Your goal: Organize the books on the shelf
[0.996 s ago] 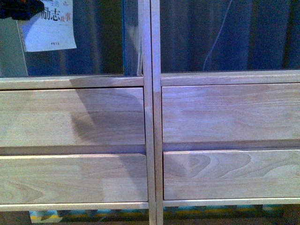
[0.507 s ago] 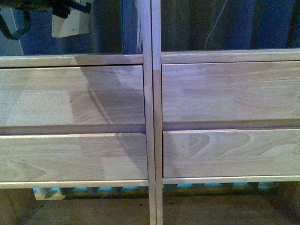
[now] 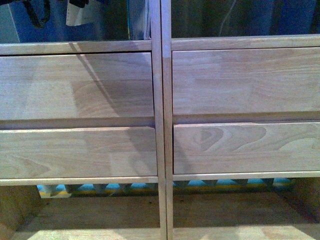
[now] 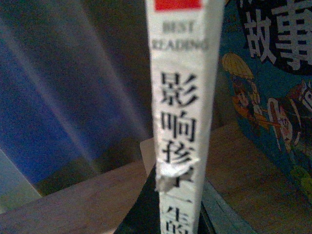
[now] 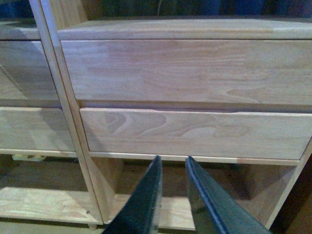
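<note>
My left gripper (image 4: 178, 207) is shut on the white-grey paperback book (image 4: 179, 97). The book stands upright, its spine toward the wrist camera, with a red block on top and dark print below. A teal picture-cover book (image 4: 273, 112) stands close beside it on the wooden board (image 4: 63, 209) of the shelf (image 3: 162, 120). In the front view only a white corner of the paperback (image 3: 77, 12) shows, at the top edge. My right gripper (image 5: 173, 161) is open, holds nothing, and hangs in front of the lower right drawer front (image 5: 195, 131).
Two books (image 3: 140, 20) lean against the central divider in the upper left compartment. Below them come four plain drawer fronts (image 3: 75, 85), then open bottom compartments (image 5: 161, 204). A dark curtain hangs behind the shelf, and a patterned mat (image 3: 100, 189) lies on the floor behind.
In the front view the whole shelf has slid upward, and the bottom compartments now show. The held paperback and the left gripper have moved up to the top edge.
</note>
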